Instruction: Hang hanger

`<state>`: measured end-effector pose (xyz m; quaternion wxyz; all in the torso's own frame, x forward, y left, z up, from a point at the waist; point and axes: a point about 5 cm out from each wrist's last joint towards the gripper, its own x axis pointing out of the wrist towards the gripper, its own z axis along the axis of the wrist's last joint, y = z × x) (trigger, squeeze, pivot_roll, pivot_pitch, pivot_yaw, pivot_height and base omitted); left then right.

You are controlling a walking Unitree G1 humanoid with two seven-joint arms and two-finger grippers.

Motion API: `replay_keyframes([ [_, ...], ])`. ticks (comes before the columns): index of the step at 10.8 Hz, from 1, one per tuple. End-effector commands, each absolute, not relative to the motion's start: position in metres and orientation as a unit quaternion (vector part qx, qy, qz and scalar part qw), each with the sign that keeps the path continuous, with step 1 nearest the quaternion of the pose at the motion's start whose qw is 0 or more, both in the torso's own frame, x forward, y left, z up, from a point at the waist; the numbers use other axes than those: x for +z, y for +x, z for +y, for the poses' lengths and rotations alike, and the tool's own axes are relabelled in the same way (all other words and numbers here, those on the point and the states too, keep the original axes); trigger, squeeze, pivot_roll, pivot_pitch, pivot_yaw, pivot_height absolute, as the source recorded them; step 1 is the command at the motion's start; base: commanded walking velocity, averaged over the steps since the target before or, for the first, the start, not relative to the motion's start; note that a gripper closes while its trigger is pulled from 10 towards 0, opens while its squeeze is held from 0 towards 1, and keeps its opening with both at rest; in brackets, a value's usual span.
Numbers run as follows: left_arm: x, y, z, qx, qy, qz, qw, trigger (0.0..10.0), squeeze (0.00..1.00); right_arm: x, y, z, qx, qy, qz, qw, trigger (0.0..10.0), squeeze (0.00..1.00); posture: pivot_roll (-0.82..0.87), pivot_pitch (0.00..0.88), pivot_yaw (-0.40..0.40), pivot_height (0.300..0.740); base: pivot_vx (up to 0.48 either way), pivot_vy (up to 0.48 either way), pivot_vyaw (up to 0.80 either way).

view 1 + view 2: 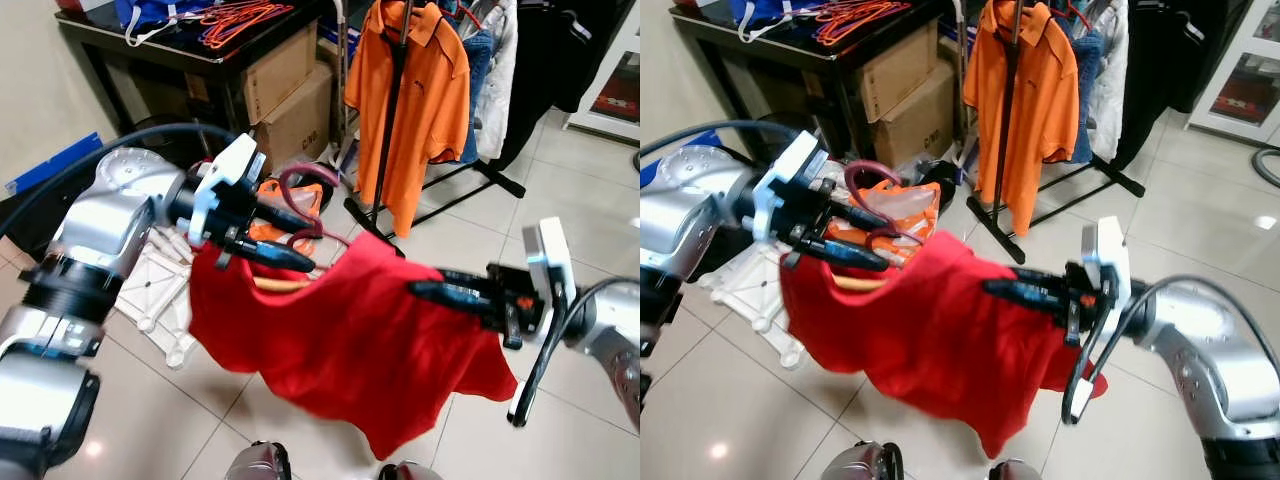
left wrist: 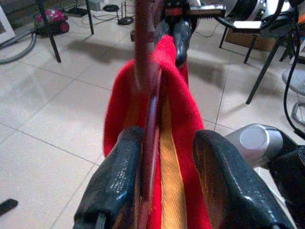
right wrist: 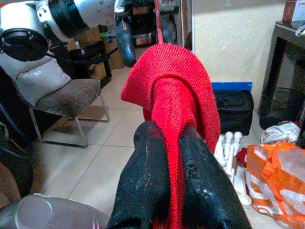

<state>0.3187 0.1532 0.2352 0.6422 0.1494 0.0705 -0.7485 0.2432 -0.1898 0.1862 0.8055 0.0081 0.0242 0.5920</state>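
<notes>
the right wrist view shows what the head views blur: the right tool (image 3: 176, 143) has its two black fingers pinched narrow on a fold of the knitted red shirt (image 1: 350, 330). the left wrist view shows the left tool (image 2: 167, 157) with its fingers set wider, straddling the hanger (image 2: 148, 95), a dark red hook stem over a tan woven band inside the shirt's collar; whether both fingers touch it i cannot tell. in the eye views the shirt hangs in the air between the two tools, sagging over the tiled floor (image 1: 560, 210). farther off an orange polo (image 1: 425, 100) hangs on a black clothes rack (image 1: 392, 110), beside cardboard boxes (image 1: 290, 95) under a dark tabletop (image 1: 150, 45).
</notes>
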Motion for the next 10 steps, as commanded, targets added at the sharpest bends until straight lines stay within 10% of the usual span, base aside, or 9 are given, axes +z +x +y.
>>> replay_keyframes([
  [1,0.2363,0.3169,0.1556,-0.748,0.159,0.076,0.64,0.0,0.0,0.1965,0.244,-0.1918,0.596,0.001,-0.003,0.803,0.0,0.0,-0.13,0.075,0.078,0.74,0.0,0.0,0.0],
  [9,0.2386,0.3232,0.155,-0.729,0.132,0.067,0.669,0.0,0.0,0.1934,0.2473,-0.1918,0.583,-0.017,0.001,0.812,0.0,0.0,-0.14,0.083,0.079,0.74,0.0,0.0,0.0],
  [10,0.2375,0.3226,0.1546,-0.729,0.131,0.067,0.668,0.0,0.0,0.1914,0.2505,-0.1929,0.567,-0.026,0.007,0.823,3.6,0.0,-0.14,0.084,0.079,0.74,0.0,0.0,0.0],
])
